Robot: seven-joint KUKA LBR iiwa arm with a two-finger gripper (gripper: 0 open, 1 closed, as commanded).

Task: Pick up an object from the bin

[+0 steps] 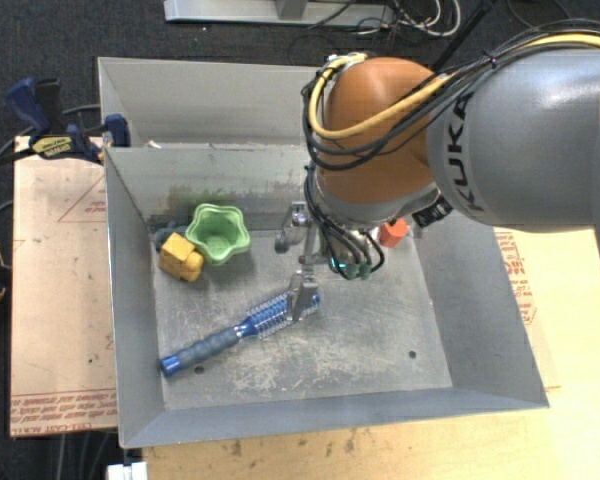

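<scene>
Where the arm comes in from the right, you see its orange wrist cover [375,133] above the back middle of the grey bin [380,353], with yellow and black cables looped around it. Below this cover the gripper [305,303] hangs down, and its tip is at the bristle end of a blue brush [230,336]. This brush lies flat on the bin floor, in the front half and a little left of the middle. Its handle points to the front left corner, and its bristle head points toward the gripper. Whether the tip touches the head or is just above it, you cannot tell from this angle. You also cannot tell if the claw is open or closed, because its metal parts overlap the bristles.

A green cup with a wavy rim [218,233] stands upright in the back left part, well apart from the brush. A yellow block [180,256] lies just beside it, on its left. A small orange-red thing [392,232] lies by the wrist, partly hidden.
</scene>
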